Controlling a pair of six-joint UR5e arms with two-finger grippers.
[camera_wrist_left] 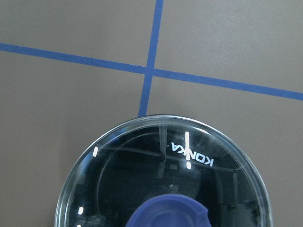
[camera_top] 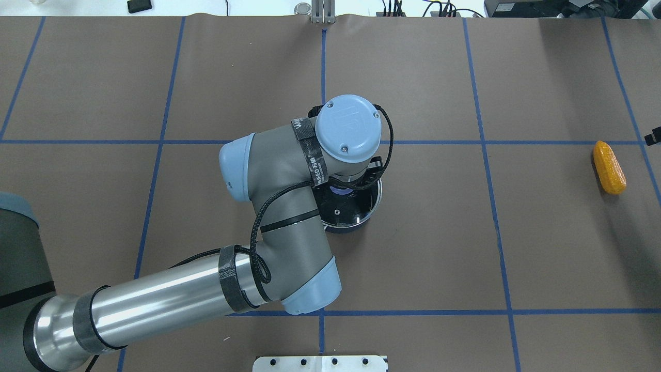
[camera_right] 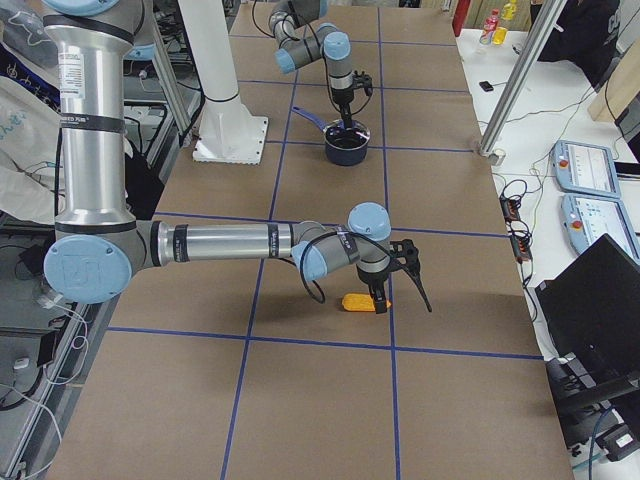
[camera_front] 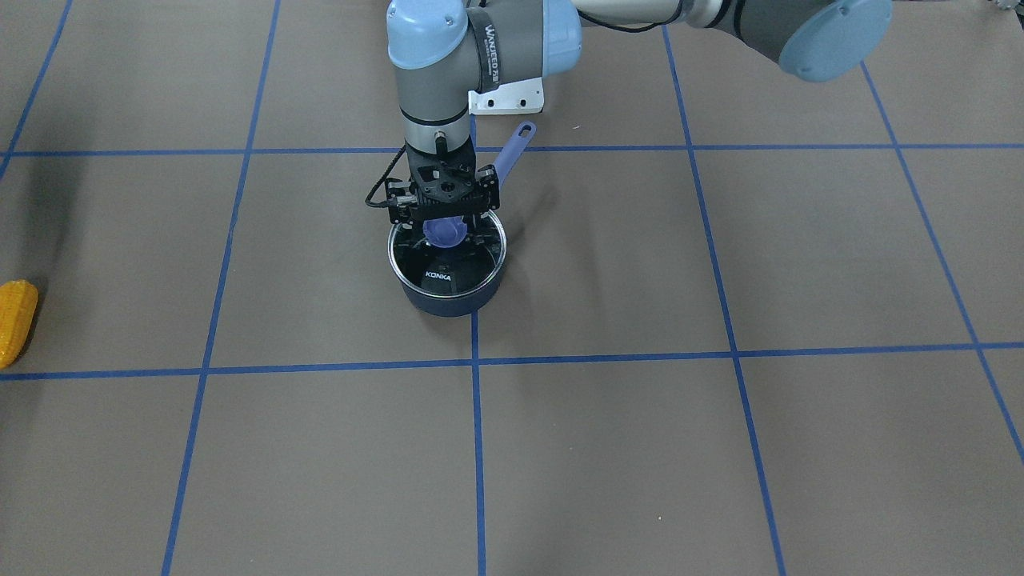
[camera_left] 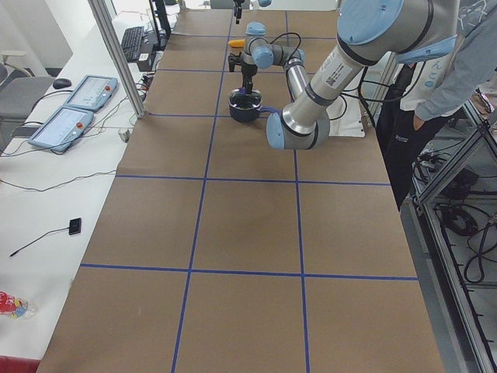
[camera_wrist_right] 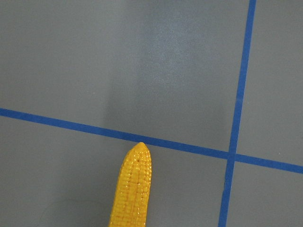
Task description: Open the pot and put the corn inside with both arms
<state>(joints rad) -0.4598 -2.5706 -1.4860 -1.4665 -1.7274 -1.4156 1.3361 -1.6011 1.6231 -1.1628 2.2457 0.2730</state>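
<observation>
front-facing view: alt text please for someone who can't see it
A grey robot arm reaches straight down, its end effector at the purple knob of the glass lid on a small navy pot mid-table. The pot's lavender handle points toward the robot; a yellow corn cob lies at the left edge of the brown, blue-gridded table.

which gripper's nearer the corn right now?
Right. The right gripper hangs just above the corn; the left gripper is far off, at the lid knob on the pot.
</observation>
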